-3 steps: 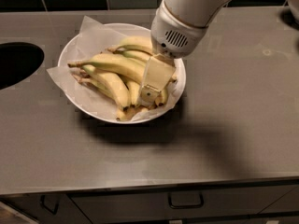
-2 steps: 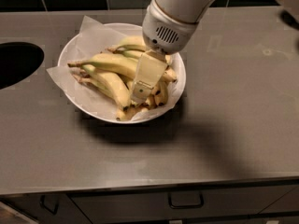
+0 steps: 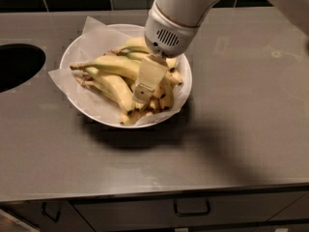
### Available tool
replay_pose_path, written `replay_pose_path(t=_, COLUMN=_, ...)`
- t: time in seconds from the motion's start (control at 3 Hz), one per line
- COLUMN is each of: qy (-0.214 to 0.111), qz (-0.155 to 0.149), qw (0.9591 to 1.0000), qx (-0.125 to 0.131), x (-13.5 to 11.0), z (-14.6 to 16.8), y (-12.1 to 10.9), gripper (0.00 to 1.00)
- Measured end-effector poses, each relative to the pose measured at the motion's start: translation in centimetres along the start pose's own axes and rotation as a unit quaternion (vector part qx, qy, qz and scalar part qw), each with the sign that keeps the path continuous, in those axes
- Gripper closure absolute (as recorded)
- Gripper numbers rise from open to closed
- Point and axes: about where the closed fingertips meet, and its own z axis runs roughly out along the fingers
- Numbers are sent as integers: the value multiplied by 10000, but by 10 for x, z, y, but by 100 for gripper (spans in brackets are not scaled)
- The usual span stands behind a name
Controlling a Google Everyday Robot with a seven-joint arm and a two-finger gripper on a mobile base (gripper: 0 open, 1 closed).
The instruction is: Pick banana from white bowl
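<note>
Ideally centring the hand (image 3: pixel 140 98), low inside the white bowl (image 3: pixel 104 121), across the banana (image 3: pixel 113 64) mid-length, squeezing gently; not managing to tell it open or closed.

Claw (image 3: pixel 140 94) showing pale cream, hanging over white bowl (image 3: pixel 77 50) near tabletop's back edge. Wrist housing (image 3: pixel 169 30) showing white, dark vent slits. Banana (image 3: pixel 113 64) showing yellow, faintly greening along one side. Other bananas (image 3: pixel 117 88) showing yellow, dark-tipped. Paper liner (image 3: pixel 96 30) showing white. Tabletop (image 3: pixel 241 129) showing plain grey-brown.
</note>
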Motion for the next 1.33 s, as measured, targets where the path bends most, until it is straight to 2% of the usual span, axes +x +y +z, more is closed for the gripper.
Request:
replay_pose_path(t=0.67, qy=67, qz=123, qw=9999, qx=-94, x=5, z=13, y=-5, gripper=31)
replay_pose_path(t=1.0, qy=65, qz=123, qw=9999, qx=-95, x=5, z=14, y=-6, gripper=44)
replay_pose_path(t=1.33, qy=66, qz=121, qw=9999, qx=-94, x=5, z=14, y=-6, gripper=63)
